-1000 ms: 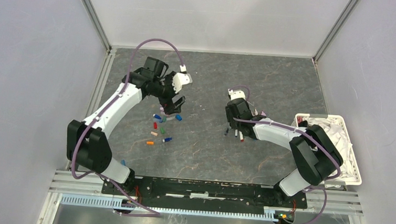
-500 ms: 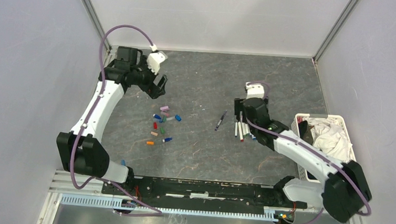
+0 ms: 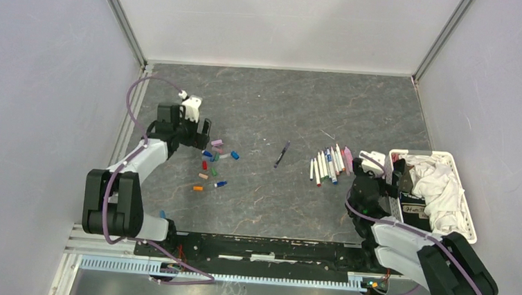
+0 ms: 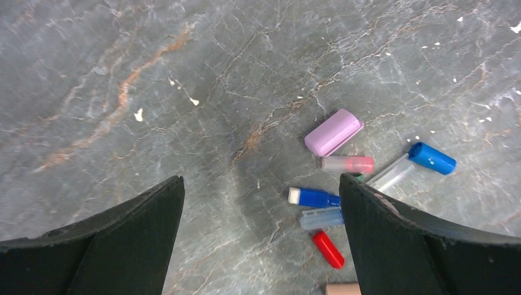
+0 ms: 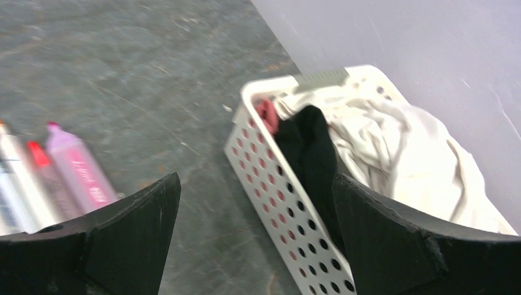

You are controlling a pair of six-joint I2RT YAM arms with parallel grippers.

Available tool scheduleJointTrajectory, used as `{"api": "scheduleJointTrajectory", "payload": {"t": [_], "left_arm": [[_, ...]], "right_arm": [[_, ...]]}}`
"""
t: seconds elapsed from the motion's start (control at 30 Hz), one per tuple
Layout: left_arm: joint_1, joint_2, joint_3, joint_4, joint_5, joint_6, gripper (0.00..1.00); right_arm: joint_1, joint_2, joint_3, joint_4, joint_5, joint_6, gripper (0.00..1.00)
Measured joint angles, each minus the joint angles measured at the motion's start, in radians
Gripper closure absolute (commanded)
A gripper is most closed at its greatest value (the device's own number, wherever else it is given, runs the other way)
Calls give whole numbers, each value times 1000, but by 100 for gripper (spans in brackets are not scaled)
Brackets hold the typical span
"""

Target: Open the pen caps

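Several tiny pen caps (image 3: 213,161) lie scattered left of centre. In the left wrist view I see a pink cap (image 4: 333,132), blue caps (image 4: 433,158) and a red cap (image 4: 327,249). My left gripper (image 3: 199,132) is open and empty just left of them, also seen in its wrist view (image 4: 260,178). A row of white-barrelled pens (image 3: 328,165) lies right of centre, and a darker pen (image 3: 282,154) lies apart to their left. My right gripper (image 3: 381,175) is open and empty between the pens (image 5: 74,166) and the basket, also seen in its wrist view (image 5: 255,176).
A white perforated basket (image 3: 465,217) with a white cloth (image 3: 439,184) and something dark stands at the right edge; its wall (image 5: 270,178) is close in front of the right fingers. Grey walls enclose the stone-patterned floor.
The left arm swung back and then down to the left of the caps. The right arm drew away from the pens toward the basket, leaving the row and the dark pen uncovered.
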Motion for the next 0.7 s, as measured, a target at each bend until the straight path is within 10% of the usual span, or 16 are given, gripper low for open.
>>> {"api": "scheduleJointTrajectory", "payload": {"t": [0.7], "left_arm": [[0,103,-385,827,-51,-111,0]], "right_arm": [[-214,293,-73,529,-103,5,2]]}}
